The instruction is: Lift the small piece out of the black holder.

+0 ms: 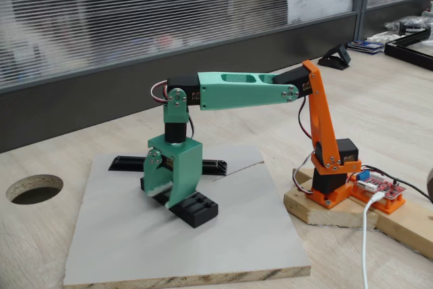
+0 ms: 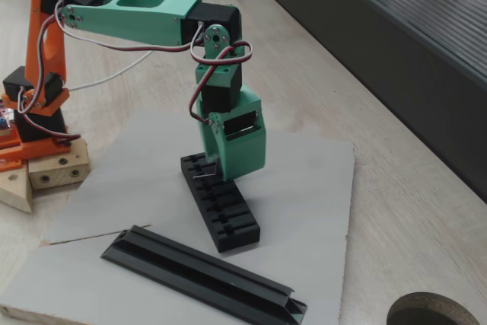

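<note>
The black holder (image 2: 228, 215) lies on the grey board, also seen from the other side as the black holder (image 1: 196, 210). The small piece (image 2: 201, 175) is a thin grey tab standing crosswise near the holder's far end. My green gripper (image 2: 217, 175) points straight down onto that end, with its tips right at the tab. In a fixed view the gripper (image 1: 164, 191) shows a dark gap between its narrow left jaw and its broad right jaw, so it looks open. The tips' contact with the tab is hidden.
A longer black channel strip (image 2: 205, 275) lies on the grey board (image 2: 319, 188) beside the holder; it is behind the gripper as the strip (image 1: 128, 164). The orange arm base (image 1: 331, 181) stands on wood at the board's side. A round hole (image 1: 34, 189) is cut in the table.
</note>
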